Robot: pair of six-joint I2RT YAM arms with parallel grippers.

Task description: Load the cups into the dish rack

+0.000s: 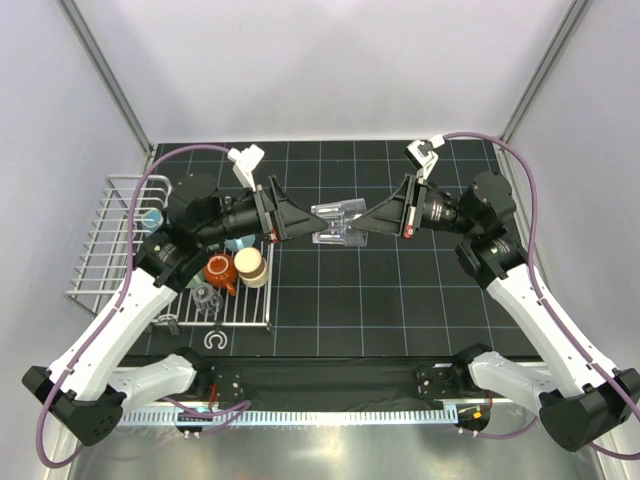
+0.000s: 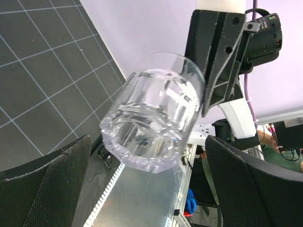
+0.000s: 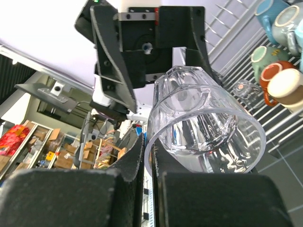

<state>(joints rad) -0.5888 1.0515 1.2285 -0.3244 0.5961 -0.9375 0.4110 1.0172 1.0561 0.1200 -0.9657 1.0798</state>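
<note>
A clear faceted cup (image 1: 338,225) hangs on its side above the middle of the black mat, between the two arms. My right gripper (image 3: 150,151) is shut on its rim wall, one finger inside and one outside. From the other side, my left gripper (image 2: 149,156) is open, its wide fingers flanking the cup's base (image 2: 142,142) without pressing on it. The white wire dish rack (image 1: 100,240) stands at the left. It holds an orange mug (image 1: 220,270), a cream-topped cup (image 1: 251,265), a mint cup (image 3: 260,54), a blue mug (image 3: 270,14) and a small clear cup (image 1: 207,297).
A white ring-shaped piece (image 1: 213,341) lies on the mat just in front of the rack's flat slatted part (image 1: 250,310). White walls close in the back and both sides. The arm bases sit along the near edge.
</note>
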